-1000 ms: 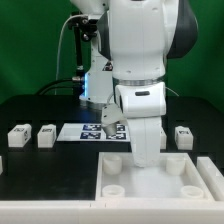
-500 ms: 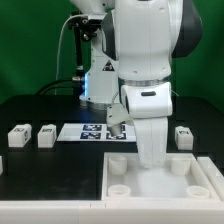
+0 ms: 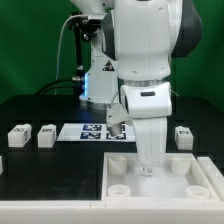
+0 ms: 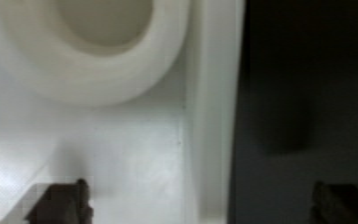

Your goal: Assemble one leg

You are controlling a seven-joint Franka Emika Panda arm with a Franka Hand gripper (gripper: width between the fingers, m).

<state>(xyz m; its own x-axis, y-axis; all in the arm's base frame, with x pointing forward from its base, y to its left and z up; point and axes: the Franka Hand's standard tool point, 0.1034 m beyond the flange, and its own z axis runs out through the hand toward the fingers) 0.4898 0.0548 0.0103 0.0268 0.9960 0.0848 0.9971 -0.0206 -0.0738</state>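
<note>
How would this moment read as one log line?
pincer: open, empty | position: over large white piece, near socket | legs: loose on table

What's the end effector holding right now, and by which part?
Nothing. The end effector is open; between its fingertips only the large white socketed piece shows.

The pincer (image 3: 148, 168) hangs low over the big white panel (image 3: 170, 195); one leg (image 3: 183, 135) stands near it, two more legs (image 3: 46, 135) well apart from it.

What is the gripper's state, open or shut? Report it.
Open: the gripper shows fingertips far apart in the wrist view, nothing held between.
</note>
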